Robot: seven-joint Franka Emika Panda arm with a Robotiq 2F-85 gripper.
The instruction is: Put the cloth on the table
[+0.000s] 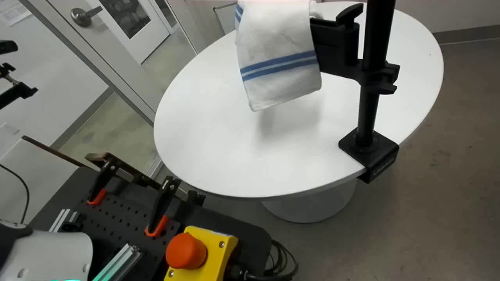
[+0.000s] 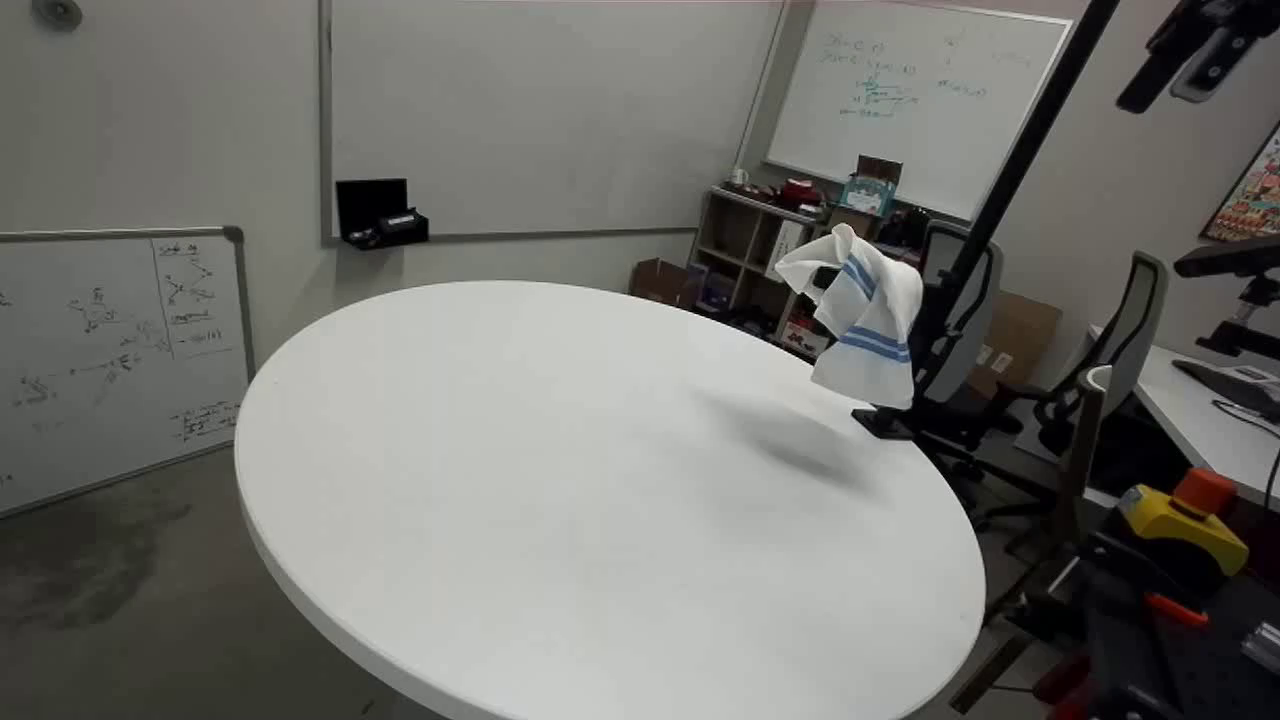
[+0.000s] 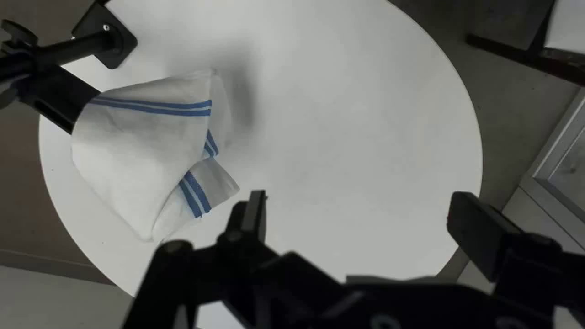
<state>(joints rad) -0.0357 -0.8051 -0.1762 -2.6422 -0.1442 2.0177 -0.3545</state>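
Observation:
The white cloth with blue stripes hangs draped over a black arm on an upright pole, above the tabletop; it shows in both exterior views (image 1: 279,47) (image 2: 870,320) and at the left of the wrist view (image 3: 132,155). Its lower edge is off the surface and casts a shadow. The round white table (image 1: 211,144) lies below it and also shows in an exterior view (image 2: 560,500) and the wrist view (image 3: 347,105). My gripper (image 3: 359,194) is open and empty above the table, with the cloth beyond its left finger. Part of a dark gripper-like shape shows at an exterior view's top right.
A black pole (image 1: 366,113) is clamped to the table's edge and carries the side arm (image 1: 335,50) under the cloth. A yellow box with a red button (image 1: 203,253) and orange-tipped clamps sit on the dark robot stand (image 1: 230,218). Chairs and shelves (image 2: 745,240) stand behind.

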